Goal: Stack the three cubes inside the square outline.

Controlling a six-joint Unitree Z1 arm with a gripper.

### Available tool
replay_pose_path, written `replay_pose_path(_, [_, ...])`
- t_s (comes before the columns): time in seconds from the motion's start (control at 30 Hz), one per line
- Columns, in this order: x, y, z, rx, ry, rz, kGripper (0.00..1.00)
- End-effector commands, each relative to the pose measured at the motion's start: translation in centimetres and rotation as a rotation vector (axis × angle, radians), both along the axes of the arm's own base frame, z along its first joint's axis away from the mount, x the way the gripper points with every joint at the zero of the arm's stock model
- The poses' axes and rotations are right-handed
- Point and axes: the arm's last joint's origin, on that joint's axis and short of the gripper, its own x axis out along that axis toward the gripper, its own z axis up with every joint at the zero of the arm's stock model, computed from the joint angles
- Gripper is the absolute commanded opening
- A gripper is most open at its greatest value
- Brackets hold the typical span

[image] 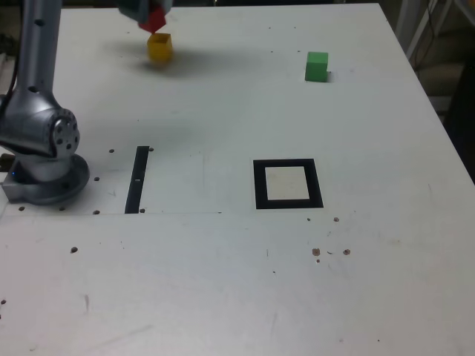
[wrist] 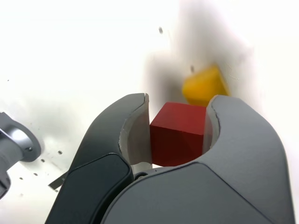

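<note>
Square outline [image: 288,185] unoccupied, red cube [wrist: 179,134] clamped in tool [wrist: 177,109], above table [image: 237,282]

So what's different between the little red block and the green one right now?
The small red cube is clamped between the gripper's grey jaws and held above the white table; the small green cube sits free on the table. Red hangs just over the small yellow cube at the far side; green stands alone, further to the exterior view's right. Both look like plain, same-sized blocks, and neither is in the black square outline.
</note>
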Motion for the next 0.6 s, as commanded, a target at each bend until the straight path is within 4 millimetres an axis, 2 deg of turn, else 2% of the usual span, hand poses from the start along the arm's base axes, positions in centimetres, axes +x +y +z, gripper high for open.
replay_pose_path(0.0, [0.7,-0.9,0.5,-0.015,-0.012,-0.033,0.35])
replay_pose_path(0.37, [5.6,-6.7,1.9,-0.052,-0.057,-0.228,0.35])
replay_pose_path(0.57, [7.3,-9.9,2.1,-0.069,-0.052,-0.32,0.35])
